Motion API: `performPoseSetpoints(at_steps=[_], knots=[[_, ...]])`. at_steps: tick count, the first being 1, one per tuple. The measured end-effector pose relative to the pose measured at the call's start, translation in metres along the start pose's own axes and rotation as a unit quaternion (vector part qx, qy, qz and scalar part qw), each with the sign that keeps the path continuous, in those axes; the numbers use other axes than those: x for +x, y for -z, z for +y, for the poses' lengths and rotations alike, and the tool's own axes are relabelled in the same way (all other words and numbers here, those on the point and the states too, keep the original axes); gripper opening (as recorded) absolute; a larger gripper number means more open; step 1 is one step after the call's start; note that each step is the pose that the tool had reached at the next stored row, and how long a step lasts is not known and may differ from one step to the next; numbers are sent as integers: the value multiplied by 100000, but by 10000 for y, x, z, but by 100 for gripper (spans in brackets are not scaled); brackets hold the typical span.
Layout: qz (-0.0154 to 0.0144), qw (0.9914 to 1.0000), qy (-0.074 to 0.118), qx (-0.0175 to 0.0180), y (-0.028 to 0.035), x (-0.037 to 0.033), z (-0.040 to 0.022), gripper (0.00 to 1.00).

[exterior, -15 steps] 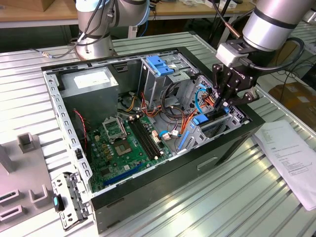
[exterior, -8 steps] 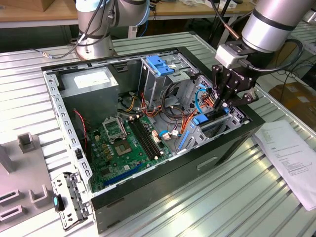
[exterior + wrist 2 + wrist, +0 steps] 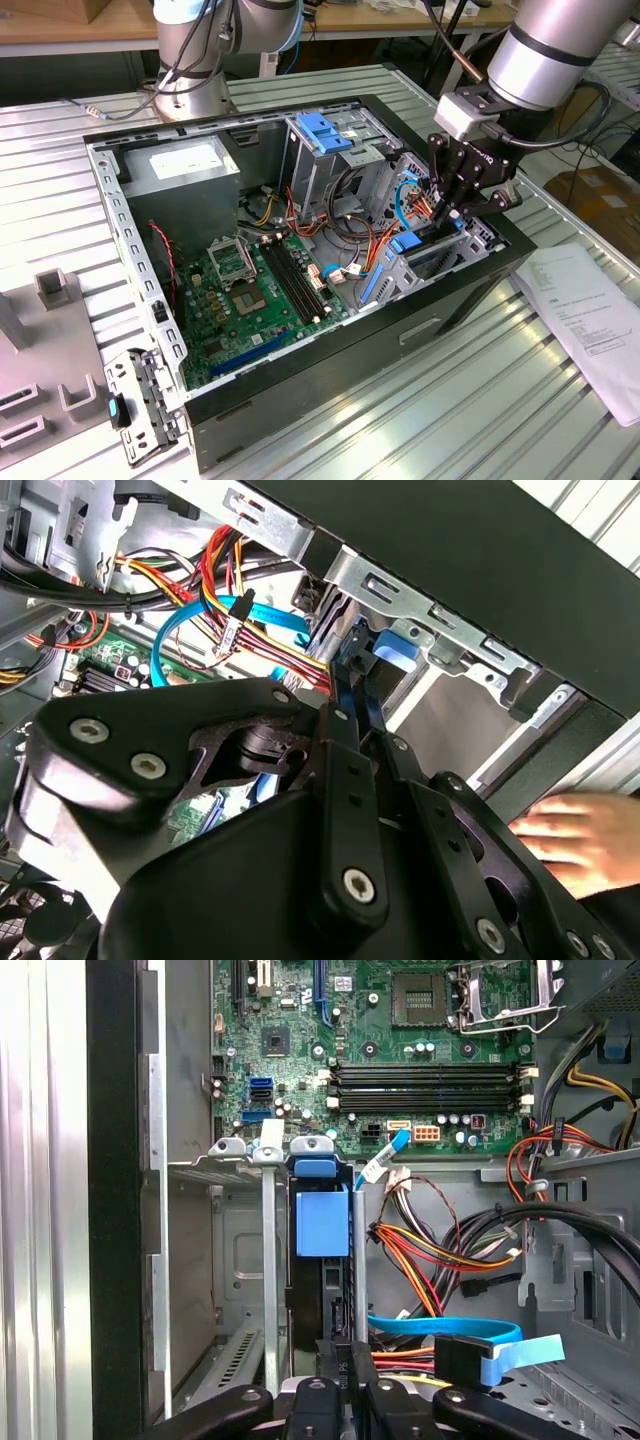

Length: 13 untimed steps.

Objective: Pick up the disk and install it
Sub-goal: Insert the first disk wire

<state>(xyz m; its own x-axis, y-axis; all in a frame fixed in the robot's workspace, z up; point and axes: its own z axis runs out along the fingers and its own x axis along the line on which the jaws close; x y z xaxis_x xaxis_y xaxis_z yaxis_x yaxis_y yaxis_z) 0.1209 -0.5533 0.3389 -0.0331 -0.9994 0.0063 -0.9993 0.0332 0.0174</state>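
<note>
Exterior view: your gripper (image 3: pixel 447 222) sits down inside the open computer case (image 3: pixel 300 395), at its 3 o'clock edge.
First wrist view puts the disk (image 3: pixel 323 1222), blue rail end showing, upright in the metal bay slot (image 3: pixel 268 1250), with the black fingers (image 3: pixel 330 1400) pinched narrow on its near edge. Motherboard (image 3: pixel 400 1050) lies at 12 o'clock from it; in the second wrist view a blurred hand (image 3: pixel 580 835) rests beside the case.

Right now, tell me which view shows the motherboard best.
The first wrist view: the motherboard faces the camera, socket and memory slots plain. The exterior view shows it slanted inside the case; the second wrist view, a green corner behind cables.
</note>
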Motion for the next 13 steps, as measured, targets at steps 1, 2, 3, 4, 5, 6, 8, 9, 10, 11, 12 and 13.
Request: performPoseSetpoints(at_steps=[1, 2, 3, 4, 5, 6, 8, 9, 10, 11, 12, 13], knots=[[0, 100000, -2, 1, 0, 0, 0, 17], [-6, 100000, -2, 0, -2, 0, 0, 17], [-3, 100000, 0, 1, -2, 0, 0, 17], [-58, 100000, 1, 4, -6, 0, 0, 18], [-53, 100000, -1, 3, -2, 0, 0, 18], [-35, 100000, 2, 3, 6, 0, 0, 24], [-15, 100000, 1, 17, 62, 0, 1, 24], [-8, 100000, 4, 21, 74, 0, 1, 24], [-13, 100000, 3, 30, 93, 1, 1, 24], [-24, 100000, 1, 38, 99, 1, 2, 24], [-22, 100000, 1, 41, 100, 1, 2, 23], [-20, 100000, 0, 41, 100, 1, 2, 23]])
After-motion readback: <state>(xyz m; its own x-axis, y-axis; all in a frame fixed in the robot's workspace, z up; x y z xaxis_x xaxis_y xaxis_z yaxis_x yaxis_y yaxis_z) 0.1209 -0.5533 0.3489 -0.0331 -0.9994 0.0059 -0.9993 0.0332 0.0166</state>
